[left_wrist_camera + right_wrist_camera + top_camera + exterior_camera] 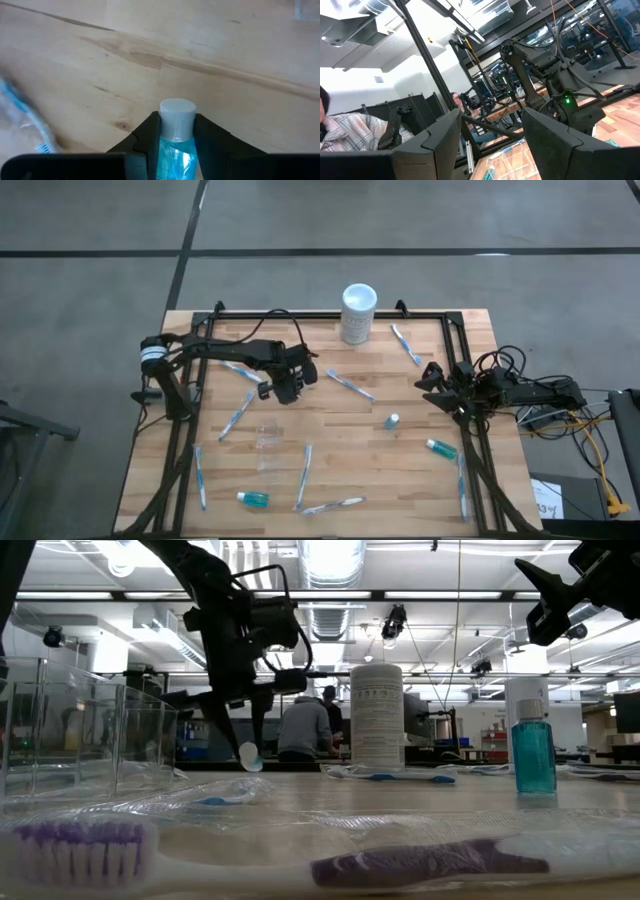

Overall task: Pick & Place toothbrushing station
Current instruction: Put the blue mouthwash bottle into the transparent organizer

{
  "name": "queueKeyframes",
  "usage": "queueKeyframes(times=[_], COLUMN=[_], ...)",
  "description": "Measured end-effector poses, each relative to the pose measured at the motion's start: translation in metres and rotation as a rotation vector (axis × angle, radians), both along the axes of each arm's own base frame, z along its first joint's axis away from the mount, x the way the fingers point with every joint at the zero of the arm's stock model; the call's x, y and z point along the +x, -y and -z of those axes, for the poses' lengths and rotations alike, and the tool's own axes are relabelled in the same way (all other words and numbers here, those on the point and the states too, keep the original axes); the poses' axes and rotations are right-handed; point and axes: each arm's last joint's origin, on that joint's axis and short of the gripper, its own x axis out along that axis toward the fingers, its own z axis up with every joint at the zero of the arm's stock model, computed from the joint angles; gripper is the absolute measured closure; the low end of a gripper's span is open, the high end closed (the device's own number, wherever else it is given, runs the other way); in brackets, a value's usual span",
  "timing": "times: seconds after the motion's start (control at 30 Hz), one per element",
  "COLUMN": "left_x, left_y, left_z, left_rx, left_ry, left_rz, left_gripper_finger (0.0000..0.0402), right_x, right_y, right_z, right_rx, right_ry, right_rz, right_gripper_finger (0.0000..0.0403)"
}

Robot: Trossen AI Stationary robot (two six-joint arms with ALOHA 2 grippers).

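High view: wooden table (330,430) strewn with the toothbrushing set. Thin blue-and-white toothbrushes (349,385) scattered flat across the boards, some in clear wrappers. Small clear cup (267,437) left of middle, nearly see-through. One teal tube (253,498) lying near the front edge, another (441,447) lying toward the right rail, a third (392,421) standing upright between them. Tall white cylinder (358,313) at the far edge, far bigger than the cup. Left gripper (287,387) over the middle-left of the table, just beyond the cup, with a white cap showing at its fingers. Right gripper (432,383) at the right rail, apart from everything.

Low view: left gripper (240,745) raised off the table, round white cap at its tips. Upright teal bottle (533,752) with white cap on the right, white cylinder (376,716) mid-table. Purple-bristled toothbrush (280,858) in a wrapper lying close in front. Right gripper (560,590) high at the upper right, fingers spread, holding nothing.

Left wrist view: both dark fingers (145,137) clamped on a small teal bottle (176,145), translucent blue-green body, white round cap clear of the tips, bare boards beyond. Wrapped toothbrush (25,112) off to one side.

Right wrist view: dark fingers (440,135) wide apart, empty, aimed at the room. Left arm (540,75) and a person in a plaid shirt (350,132) beyond.
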Motion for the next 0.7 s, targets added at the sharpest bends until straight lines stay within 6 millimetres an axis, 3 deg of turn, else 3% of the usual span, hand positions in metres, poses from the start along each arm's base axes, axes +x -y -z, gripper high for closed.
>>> queueKeyframes(times=[0.7], left_x=[0.0052], left_y=[0.0072], left_z=[-0.0106], left_rx=[-0.046], left_ry=[0.072], left_rz=[-0.106], left_gripper_finger=[0.0298], right_x=[0.0], right_y=[0.0], right_z=[0.0], right_rx=[0.0], right_ry=[0.0], right_rz=[-0.001], right_gripper_finger=[0.0197])
